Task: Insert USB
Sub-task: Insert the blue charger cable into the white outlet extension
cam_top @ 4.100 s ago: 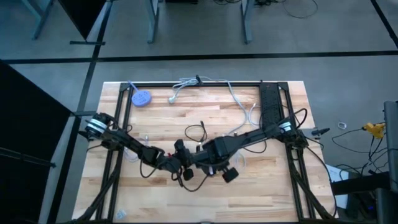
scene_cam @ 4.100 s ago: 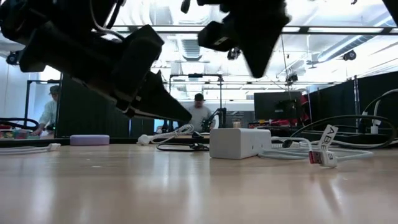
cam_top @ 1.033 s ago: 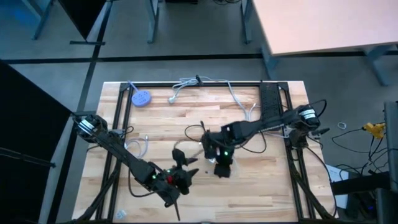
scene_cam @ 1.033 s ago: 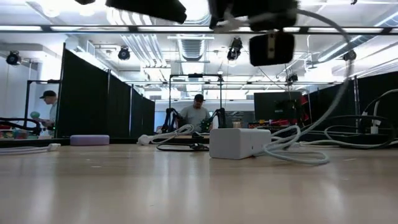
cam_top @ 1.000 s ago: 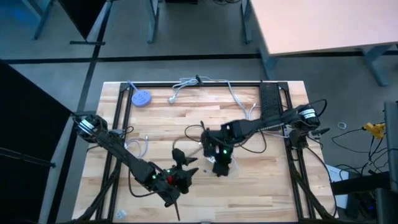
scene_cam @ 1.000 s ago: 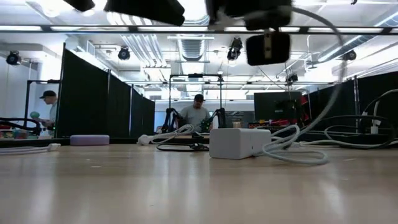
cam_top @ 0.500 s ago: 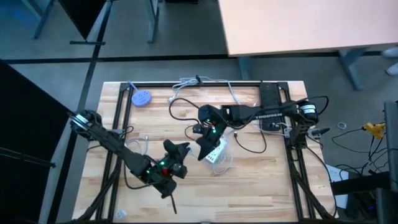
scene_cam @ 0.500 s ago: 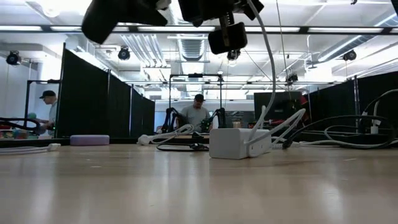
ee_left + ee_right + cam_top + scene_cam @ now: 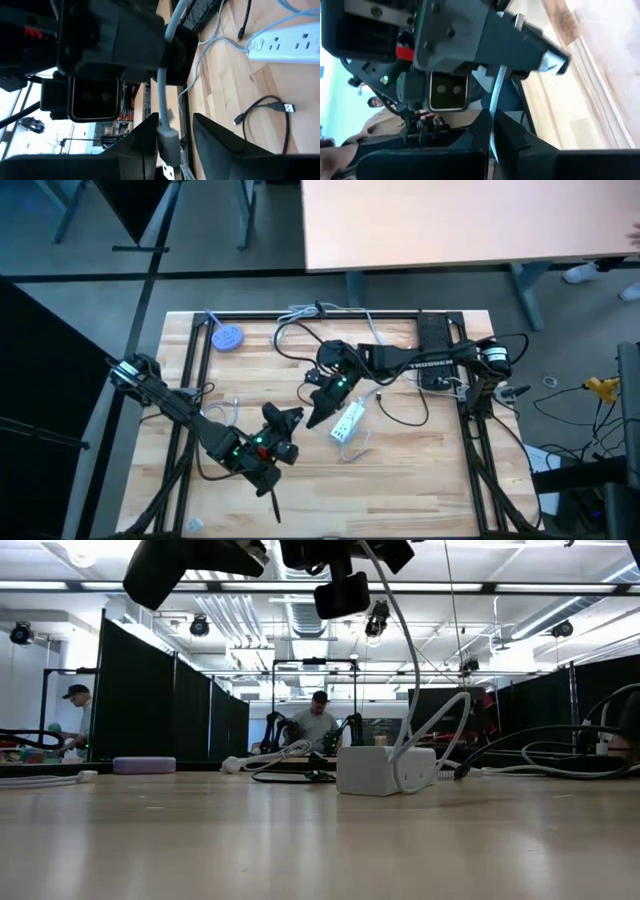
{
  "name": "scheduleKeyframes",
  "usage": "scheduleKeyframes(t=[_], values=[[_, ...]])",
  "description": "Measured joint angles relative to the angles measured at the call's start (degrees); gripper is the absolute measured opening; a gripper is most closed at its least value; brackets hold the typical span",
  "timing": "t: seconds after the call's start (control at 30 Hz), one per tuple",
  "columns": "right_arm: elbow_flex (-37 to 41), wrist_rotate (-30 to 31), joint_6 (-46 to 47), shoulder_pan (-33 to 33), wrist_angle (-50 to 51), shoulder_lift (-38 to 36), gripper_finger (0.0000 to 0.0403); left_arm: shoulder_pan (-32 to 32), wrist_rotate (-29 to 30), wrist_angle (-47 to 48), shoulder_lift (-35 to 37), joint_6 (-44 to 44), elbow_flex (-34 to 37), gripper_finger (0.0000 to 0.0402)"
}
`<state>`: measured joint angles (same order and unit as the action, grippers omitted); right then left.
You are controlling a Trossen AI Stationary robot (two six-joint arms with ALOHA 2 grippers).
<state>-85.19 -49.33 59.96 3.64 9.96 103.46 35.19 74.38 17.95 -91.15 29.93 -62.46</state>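
A white power strip [image 9: 348, 420] lies flat on the wooden table, also seen in the low view [image 9: 385, 770]. Its white cable [image 9: 405, 670] rises in a loop to the two grippers, which hang close together above the table's middle. My right gripper [image 9: 320, 412] is shut on the cable and sits just left of the strip. My left gripper [image 9: 285, 423] faces it from the left and is closing on the cable's plug end [image 9: 168, 142]. The cable runs nearly straight between them. My left gripper has the grey plug end of the white cable [image 9: 167, 135] between its two fingers, with the cable leaving along the fingers toward the right gripper. The plug is lifted clear of the table. My right gripper pinches the thin white cable [image 9: 493, 127] between its two fingertips, a short way from the plug end. That stretch is clear of the table and the rest hangs down to the strip.
A black USB cable [image 9: 270, 112] lies loose on the wood, and a black power strip [image 9: 432, 345] runs along the right frame rail. A purple disc [image 9: 228, 337] and white cords [image 9: 300, 313] sit near the far edge. People [image 9: 318, 725] stand in the room behind.
My right gripper has moved toward the table's far left, carrying the cable, so the power strip now shows beside it. The cable's loop over the strip has swung left and stands more upright. My left gripper has shifted slightly toward the far edge. The strip has stayed put.
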Motion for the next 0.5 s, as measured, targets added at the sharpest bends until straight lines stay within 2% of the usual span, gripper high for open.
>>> scheduleKeyframes(t=[0.2, 0.37, 0.5], values=[[0.0, 0.5, -2.0, 0.5, 0.0, 0.0, 0.0, -0.1, 0.1, -1.5, 0.3, -0.2, 0.0, 0.0069], [0.0, 1.8, -2.7, 0.9, 0.1, 0.0, 0.0, -0.1, 0.2, -1.6, 0.3, -0.4, -0.1, 0.0013], [0.0, 1.8, -4.7, 1.3, 0.1, 0.0, 0.0, -0.2, 1.2, -1.9, 0.3, -1.3, -0.1, 0.0006]])
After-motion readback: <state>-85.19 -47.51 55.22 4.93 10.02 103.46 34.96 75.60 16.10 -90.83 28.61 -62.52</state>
